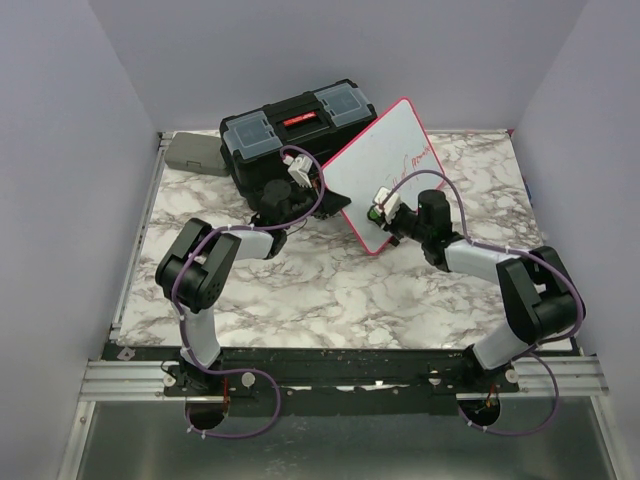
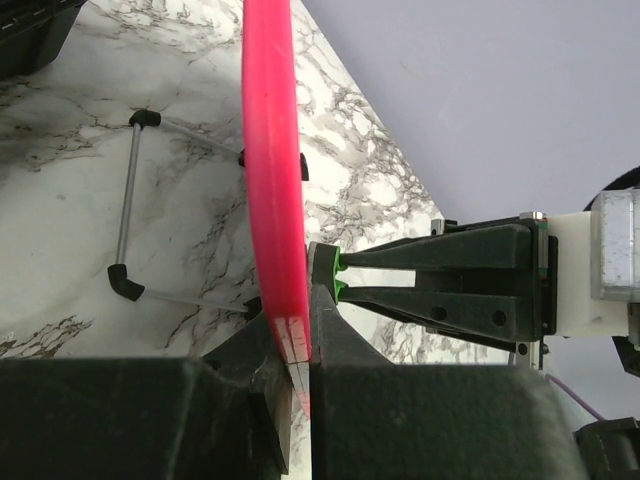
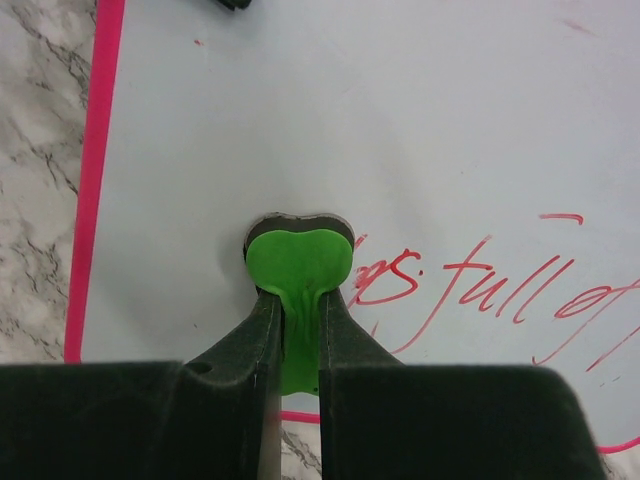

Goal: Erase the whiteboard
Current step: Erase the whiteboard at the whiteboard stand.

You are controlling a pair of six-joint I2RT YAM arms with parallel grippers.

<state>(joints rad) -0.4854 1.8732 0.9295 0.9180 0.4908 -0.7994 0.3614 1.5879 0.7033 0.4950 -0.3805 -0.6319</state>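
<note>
The whiteboard, white with a pink-red frame, stands tilted at the table's middle back, with red handwriting on its right part. My left gripper is shut on the board's left frame edge; its jaws clamp the pink rim. My right gripper is shut on a green heart-shaped eraser and presses it flat on the board face, just left of the red writing. The right gripper's fingers also show in the left wrist view, on the board's far side.
A black toolbox stands right behind the board. A grey case lies at the back left corner. The board's wire stand rests on the marble table. Purple walls close in the sides and back.
</note>
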